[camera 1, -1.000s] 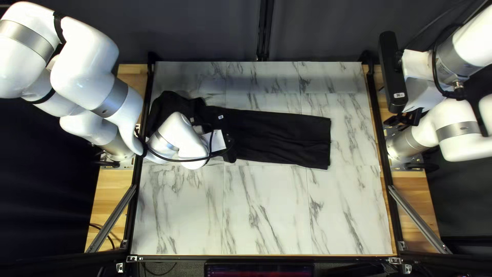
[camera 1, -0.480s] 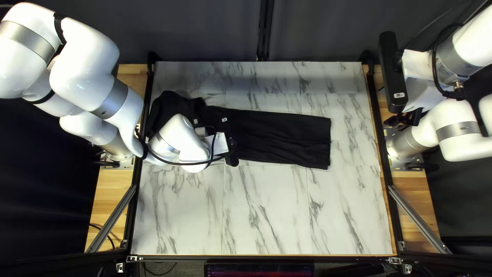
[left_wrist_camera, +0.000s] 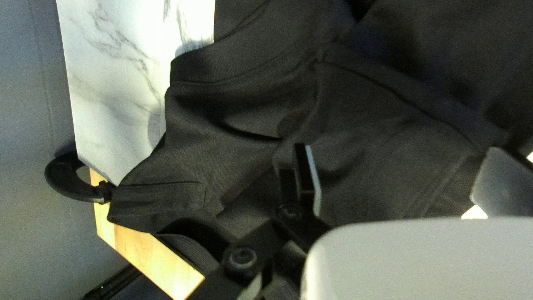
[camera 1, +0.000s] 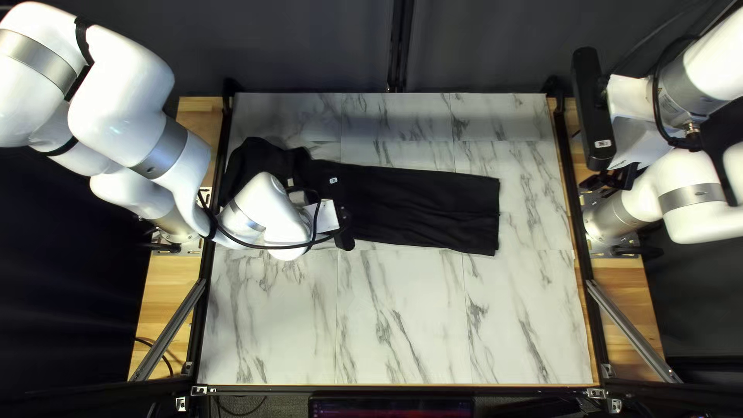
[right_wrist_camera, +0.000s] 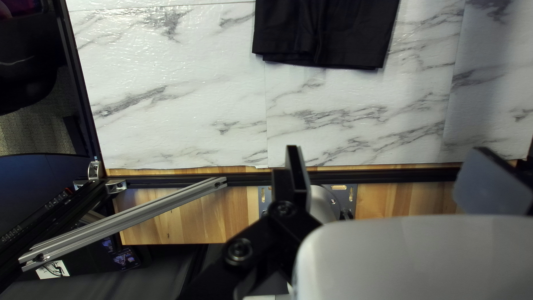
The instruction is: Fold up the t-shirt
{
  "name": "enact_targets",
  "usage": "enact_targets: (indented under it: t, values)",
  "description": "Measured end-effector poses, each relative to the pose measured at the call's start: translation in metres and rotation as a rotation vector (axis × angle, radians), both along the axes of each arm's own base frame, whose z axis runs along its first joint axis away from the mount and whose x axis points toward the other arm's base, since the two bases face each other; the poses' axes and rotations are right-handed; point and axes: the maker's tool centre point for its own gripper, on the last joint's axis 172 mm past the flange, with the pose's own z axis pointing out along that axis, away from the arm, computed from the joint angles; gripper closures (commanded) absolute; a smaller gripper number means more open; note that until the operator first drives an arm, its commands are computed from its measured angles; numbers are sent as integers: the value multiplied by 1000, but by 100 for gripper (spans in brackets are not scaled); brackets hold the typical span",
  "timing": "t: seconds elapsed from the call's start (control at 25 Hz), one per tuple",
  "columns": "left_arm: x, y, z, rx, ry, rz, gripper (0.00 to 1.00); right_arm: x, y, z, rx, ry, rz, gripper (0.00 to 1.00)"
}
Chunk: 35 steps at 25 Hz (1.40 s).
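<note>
Marble-look surface (camera 1: 402, 317), black t-shirt (camera 1: 418, 205) on it; left jaws (camera 1: 300, 193) wide open over its bunched end, gripping nothing; right jaws (camera 1: 611, 179) wide open, empty, well apart from it

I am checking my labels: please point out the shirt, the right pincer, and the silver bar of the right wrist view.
Shirt (camera 1: 426, 205), top left view: its long straight part.
Right pincer (right_wrist_camera: 391, 154), right wrist view: midway between its fingertips.
Silver bar (right_wrist_camera: 127, 218), right wrist view: middle of its length.
</note>
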Motion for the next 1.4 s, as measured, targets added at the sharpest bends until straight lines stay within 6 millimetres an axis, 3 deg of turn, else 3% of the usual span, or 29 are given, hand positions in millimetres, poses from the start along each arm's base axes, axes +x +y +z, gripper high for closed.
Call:
enact_targets:
  t: [0.44,1.4]
  values:
    - [-1,-2,-3,-1,-8,51,3,0,0,0,0,0,0,0]
    - [20,1,0,-12,-39,0,2,0,0,0,0,0,0,0]
